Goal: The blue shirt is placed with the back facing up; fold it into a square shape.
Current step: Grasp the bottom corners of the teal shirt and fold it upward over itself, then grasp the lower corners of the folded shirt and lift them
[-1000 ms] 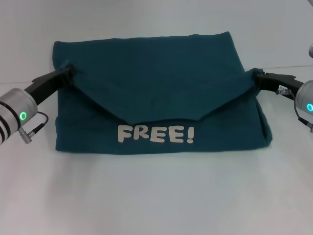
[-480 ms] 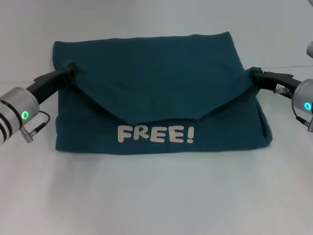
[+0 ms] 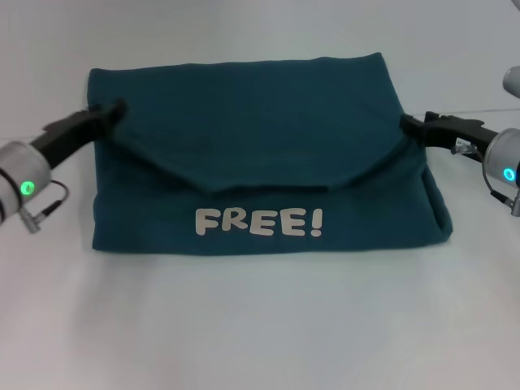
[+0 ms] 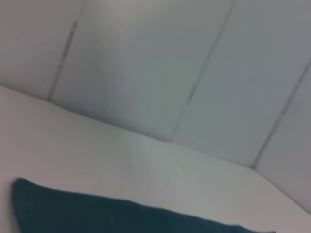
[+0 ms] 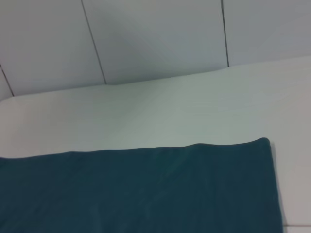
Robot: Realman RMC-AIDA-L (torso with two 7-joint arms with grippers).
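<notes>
The blue shirt [image 3: 260, 122] lies folded on the white table, with a flap of its plain side laid over the middle and the white "FREE!" lettering [image 3: 258, 222] showing below the flap. My left gripper [image 3: 114, 110] is at the shirt's left edge, level with the fold's corner. My right gripper [image 3: 410, 124] is at the right edge. Both look open, and the cloth no longer bunches at their tips. The left wrist view shows a strip of the shirt [image 4: 97, 216]. The right wrist view shows its far edge [image 5: 136, 189].
The white table [image 3: 260, 325] stretches in front of the shirt and to both sides. A panelled wall [image 5: 155, 39] stands behind the table's far edge. A black cable hangs under my left wrist [image 3: 45, 203].
The bunched cloth at both gripper tips has gone flat and the flap has settled. Both grippers have let go, and my left arm has drawn back outward a little.
</notes>
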